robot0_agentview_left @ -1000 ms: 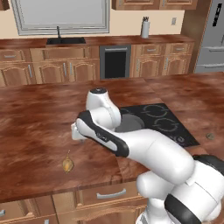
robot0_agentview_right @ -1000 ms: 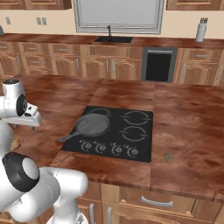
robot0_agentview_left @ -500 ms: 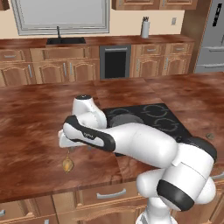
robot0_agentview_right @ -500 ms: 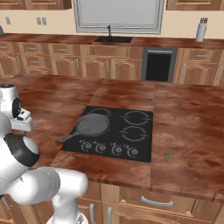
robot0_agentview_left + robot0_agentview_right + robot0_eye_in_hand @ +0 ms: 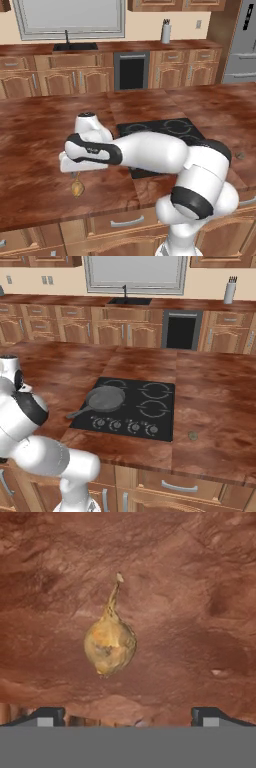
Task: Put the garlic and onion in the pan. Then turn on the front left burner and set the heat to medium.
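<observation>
Gripper [image 5: 128, 714] poised over the onion [image 5: 110, 644], jaws spread wide, nothing held — the two dark tips stand well apart on either side of the bulb's line. Onion lies on the brown marbled counter [image 5: 35, 145], on the near left side, well apart from the cooktop [image 5: 150, 406].

Step in hand, as I judge it: pick up the onion. Best done by coming straight down with the bulb centred between the tips and closing across its round belly, not on the stem — the thin pointed tip would likely slip or bend.

Onion: small, golden-brown, papery-looking skin, rounded and liable to roll. Pan [image 5: 105, 398]: dark grey, low-sided, short straight handle, sitting on the front left burner of the flat black glass.
</observation>
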